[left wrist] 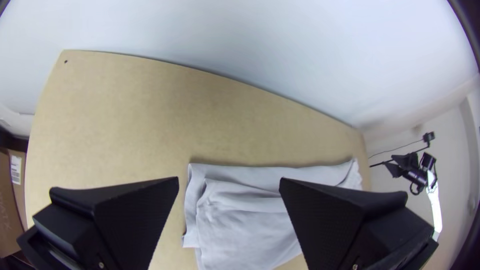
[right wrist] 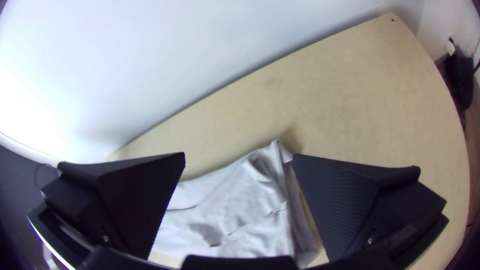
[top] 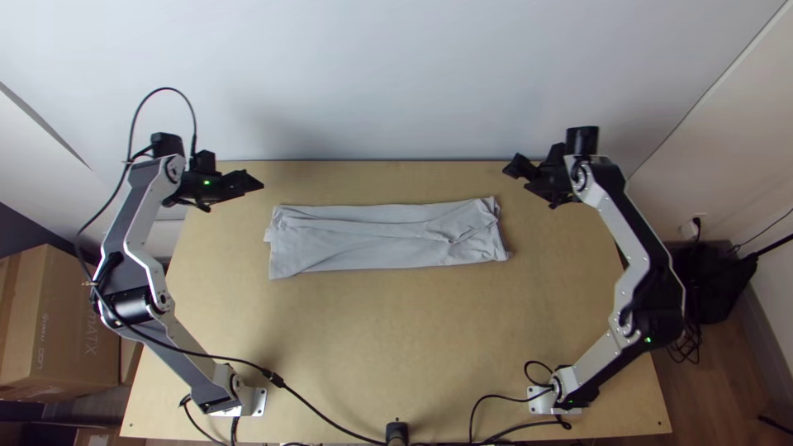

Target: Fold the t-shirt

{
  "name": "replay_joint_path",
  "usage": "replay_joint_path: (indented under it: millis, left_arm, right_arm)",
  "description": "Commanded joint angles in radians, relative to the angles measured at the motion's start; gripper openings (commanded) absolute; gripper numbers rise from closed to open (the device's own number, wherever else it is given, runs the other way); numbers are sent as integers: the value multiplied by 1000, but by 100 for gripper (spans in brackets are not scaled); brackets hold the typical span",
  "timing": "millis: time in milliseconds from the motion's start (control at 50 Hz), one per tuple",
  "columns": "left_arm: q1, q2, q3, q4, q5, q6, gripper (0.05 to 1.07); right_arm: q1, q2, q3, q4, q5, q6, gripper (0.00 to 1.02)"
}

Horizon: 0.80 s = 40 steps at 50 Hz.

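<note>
While the t-shirt (top: 380,239) lies in a strip on the worktop (top: 396,330), the left gripper (left wrist: 229,179) and right gripper (right wrist: 239,154) have fingers apart. Pinch every layer at one short end, then fold inward.

The fingers (left wrist: 132,215) of the left gripper (top: 235,195) were set apart. The grey t-shirt (left wrist: 240,230) lay folded on the table (left wrist: 125,110), layers offset at one end, surface creased. The right arm (left wrist: 434,200) was located well apart.
</note>
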Motion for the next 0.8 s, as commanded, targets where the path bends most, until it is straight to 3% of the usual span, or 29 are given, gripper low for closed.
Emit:
replay_joint_path:
  millis: [0, 100, 340, 780]
  left_arm:
    - [45, -11, -102, -16, 80, 19, 102]
    - [75, -6, -174, -14, 123, 65, 102]
    - [102, 8, -338, 42, 140, 134, 102]
    - [49, 96, -385, 78, 139, 166, 102]
  right_arm:
    - [-34, -97, -42, -8, -95, 104, 99]
    - [-57, -153, -37, -40, -183, 133, 99]
    - [-84, -242, -29, -81, -328, 162, 99]
    - [-47, -309, -72, -87, -341, 162, 99]
